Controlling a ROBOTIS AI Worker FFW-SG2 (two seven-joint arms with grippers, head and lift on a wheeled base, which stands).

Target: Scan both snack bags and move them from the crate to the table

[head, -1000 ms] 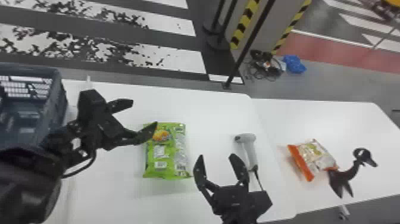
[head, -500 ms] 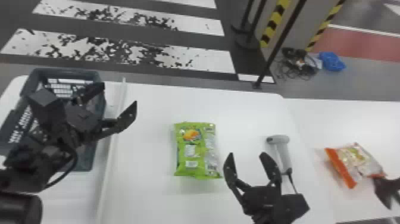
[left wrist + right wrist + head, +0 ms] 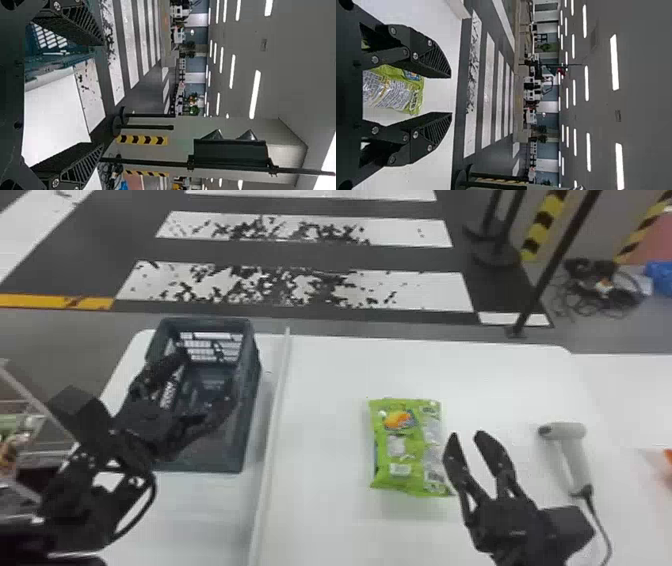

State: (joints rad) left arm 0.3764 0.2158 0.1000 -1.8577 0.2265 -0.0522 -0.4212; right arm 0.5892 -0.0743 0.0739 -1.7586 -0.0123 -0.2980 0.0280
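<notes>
Over the dark grey crate (image 3: 204, 321), my left gripper (image 3: 209, 371) stands open with nothing between its fingers, covering part of the inside. In the left wrist view the open left gripper (image 3: 103, 94) has the blue-looking crate (image 3: 53, 59) beside one finger. The green snack bag (image 3: 400, 450) lies flat on the table. Just right of it is my right gripper (image 3: 468, 434), open and empty. The right wrist view shows the right gripper (image 3: 451, 95) with the green bag (image 3: 395, 89) beyond its fingers. Part of the orange snack bag (image 3: 668, 460) shows at the right edge.
The grey scanner (image 3: 575, 455) lies right of my right gripper, its cable running toward the front. A raised white strip (image 3: 272, 430) divides the table (image 3: 330, 390) between crate and green bag. A clear-walled rack (image 3: 30, 470) stands at the left edge.
The head view has turned left. My left gripper has moved left from near the green bag to over the crate. My right gripper has shifted toward the green bag, its fingers appearing closer together.
</notes>
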